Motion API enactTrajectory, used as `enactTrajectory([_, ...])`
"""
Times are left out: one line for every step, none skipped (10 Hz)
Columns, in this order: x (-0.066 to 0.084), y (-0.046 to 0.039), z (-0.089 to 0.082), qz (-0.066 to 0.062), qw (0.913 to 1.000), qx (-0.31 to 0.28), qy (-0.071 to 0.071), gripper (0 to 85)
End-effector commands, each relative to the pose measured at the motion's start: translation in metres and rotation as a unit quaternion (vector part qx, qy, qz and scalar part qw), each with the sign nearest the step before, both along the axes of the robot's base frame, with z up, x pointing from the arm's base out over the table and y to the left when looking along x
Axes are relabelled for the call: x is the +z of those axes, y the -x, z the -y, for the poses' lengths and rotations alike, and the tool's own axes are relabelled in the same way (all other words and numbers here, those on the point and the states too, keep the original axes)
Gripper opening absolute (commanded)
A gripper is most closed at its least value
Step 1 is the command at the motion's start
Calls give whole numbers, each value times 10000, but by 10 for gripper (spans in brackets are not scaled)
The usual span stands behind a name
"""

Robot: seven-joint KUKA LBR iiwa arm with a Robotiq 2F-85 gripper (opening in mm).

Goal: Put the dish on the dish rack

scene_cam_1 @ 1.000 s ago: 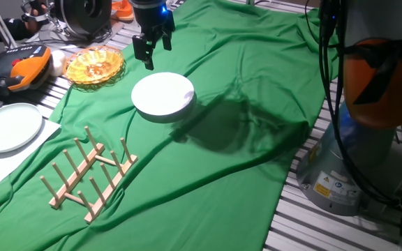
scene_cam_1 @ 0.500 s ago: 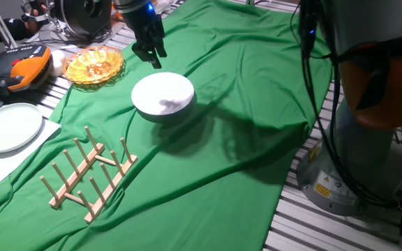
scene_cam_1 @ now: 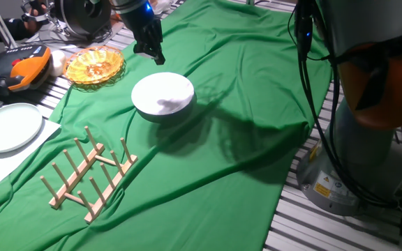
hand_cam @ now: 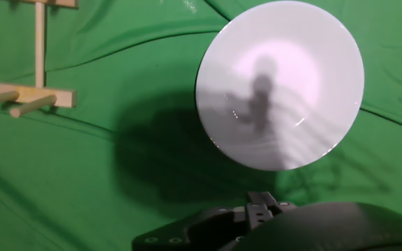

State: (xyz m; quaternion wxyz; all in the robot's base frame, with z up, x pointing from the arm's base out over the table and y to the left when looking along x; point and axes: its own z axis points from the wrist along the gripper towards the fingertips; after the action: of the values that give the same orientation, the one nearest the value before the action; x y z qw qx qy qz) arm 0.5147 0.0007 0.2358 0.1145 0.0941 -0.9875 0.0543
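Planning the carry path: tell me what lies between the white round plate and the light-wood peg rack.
Only bare green cloth lies between the white round plate and the light-wood peg rack, shown in the fixed view.

Two white plates: the dish [scene_cam_1: 162,95] at upper centre, a paler plate [scene_cam_1: 8,127] at left. One orange-yellow glass dish [scene_cam_1: 94,66], upper left. One dish rack [scene_cam_1: 88,173], lower left. One green cloth [scene_cam_1: 243,77].

Table cover: a wrinkled green cloth [scene_cam_1: 243,139] draped over the table.
Table surface: pale slatted metal [scene_cam_1: 306,223] showing at the right edge.
Left edge: a white sheet [scene_cam_1: 5,160] over the cloth's border.
Back left: dark equipment and an orange-and-black device [scene_cam_1: 23,70].
Light: overhead, casting soft shadows on the cloth.
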Motion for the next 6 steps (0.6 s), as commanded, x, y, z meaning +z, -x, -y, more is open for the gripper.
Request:
enactTrajectory([0,0,0,0,10000,22,-5,0])
enactTrajectory([0,-1,0,-15,10000,73,-24,0])
enactTrajectory([0,-1,1,-15,10000,73,-24,0])
enactTrajectory([0,-1,1,-19,9999,110,-32,0])
enactTrajectory([0,0,1,-24,9999,147,-48,0])
enactTrajectory([0,-1,1,-22,9999,132,-45,0])
